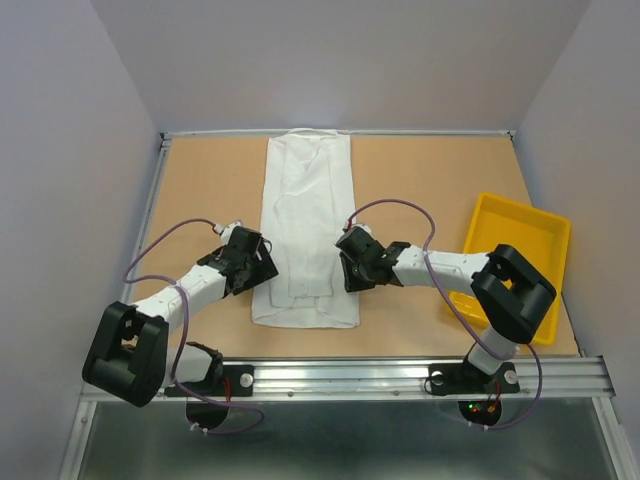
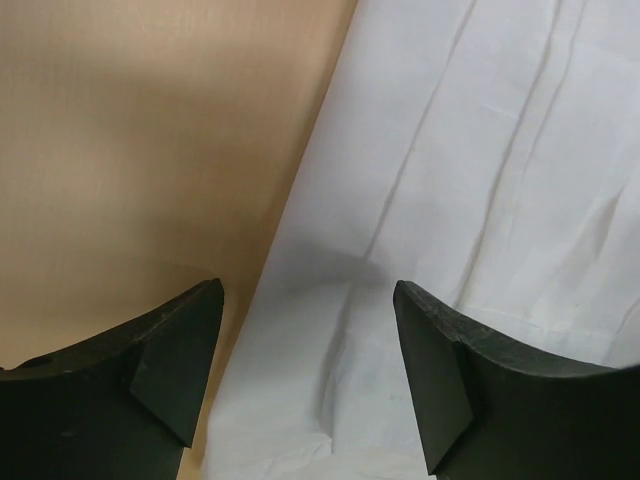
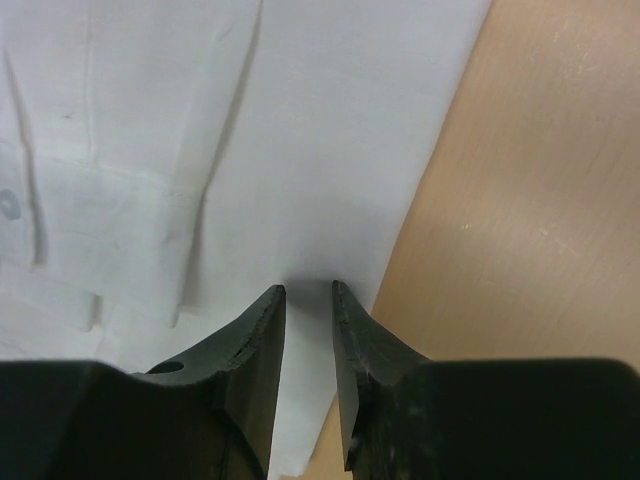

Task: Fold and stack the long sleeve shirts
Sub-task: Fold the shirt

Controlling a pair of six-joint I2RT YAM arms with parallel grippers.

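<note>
Left gripper sat spread wide over the shirt, at its left edge. Right gripper was nearly together at the right edge; couldn't tell if it pinched cloth.

White arms, black joints, purple cables, black fingers

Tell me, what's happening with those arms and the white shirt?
Left tool open, straddling white shirt left edge. Right tool nearly closed over its right edge, grip unclear. Shirt lies flat in a long strip. Yellow tray apart, to the right.
</note>
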